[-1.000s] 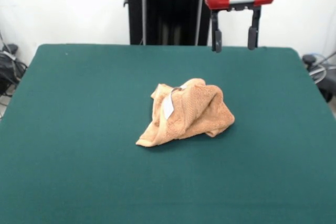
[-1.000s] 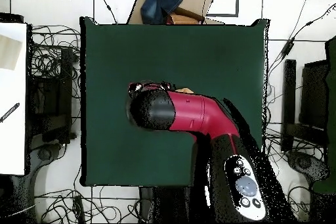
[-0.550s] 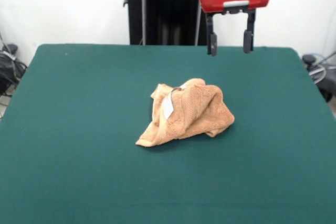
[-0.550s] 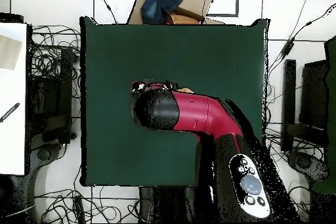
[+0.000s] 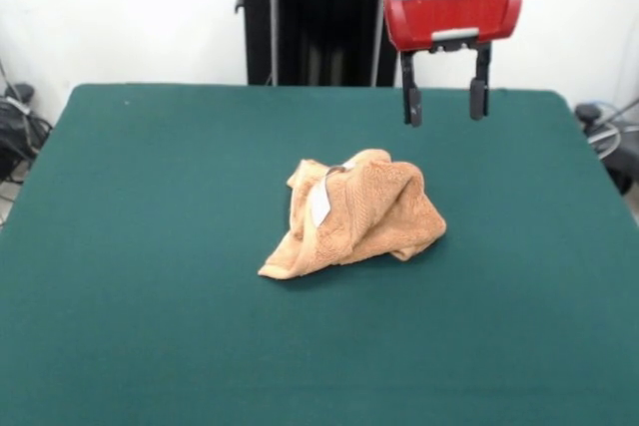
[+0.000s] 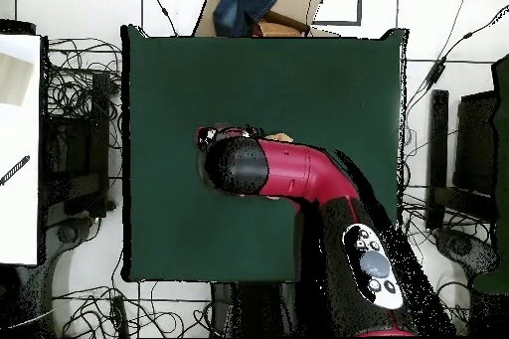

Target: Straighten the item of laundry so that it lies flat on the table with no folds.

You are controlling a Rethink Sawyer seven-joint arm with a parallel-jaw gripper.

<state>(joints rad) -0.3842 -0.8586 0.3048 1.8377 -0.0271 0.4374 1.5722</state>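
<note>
The item of laundry [image 5: 359,216], an orange-tan towel, lies crumpled in a heap near the middle of the green table [image 5: 150,207], with a small white label [image 5: 319,203] showing on its left side. My gripper [image 5: 444,105] hangs open and empty in the air, above and behind the heap and a little to its right, well clear of the cloth. In the overhead view my red arm [image 6: 293,173] covers nearly all of the towel, and only a tan sliver [image 6: 279,137] peeks out at its edge.
A cardboard box with a blue cloth [image 6: 256,4] sits just past the table's top edge in the overhead view. Cables lie on the floor on both sides. A white surface [image 6: 20,146] stands at the left.
The gripper has come down a little, still open. The towel has not moved.
</note>
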